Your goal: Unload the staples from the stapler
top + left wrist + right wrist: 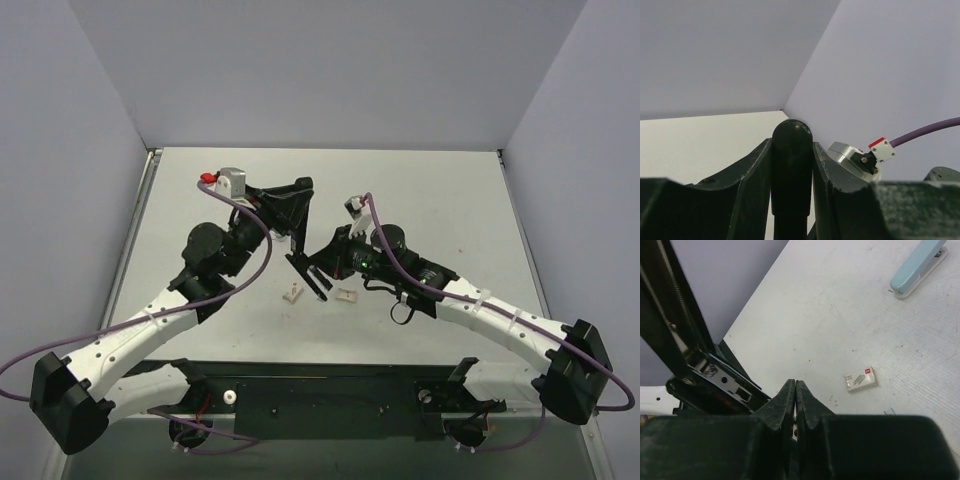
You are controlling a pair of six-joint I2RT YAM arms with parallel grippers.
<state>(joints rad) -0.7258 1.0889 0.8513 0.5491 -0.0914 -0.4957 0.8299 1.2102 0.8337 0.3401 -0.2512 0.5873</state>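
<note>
The black stapler (309, 277) hangs open above the table between both grippers. My left gripper (294, 206) is shut on one of its arms, and in the left wrist view that rounded black arm (791, 160) is clamped between the fingers. My right gripper (320, 266) is beside the lower arm. In the right wrist view its fingertips (788, 392) are pressed together with nothing between them. The stapler's open silvery channel (715, 377) lies just left of them.
A small white staple box (860, 378) lies on the table, and two small white items (293, 294) (347, 295) show under the grippers. A light blue stapler (917, 267) lies farther off. Grey walls enclose the table (420, 200).
</note>
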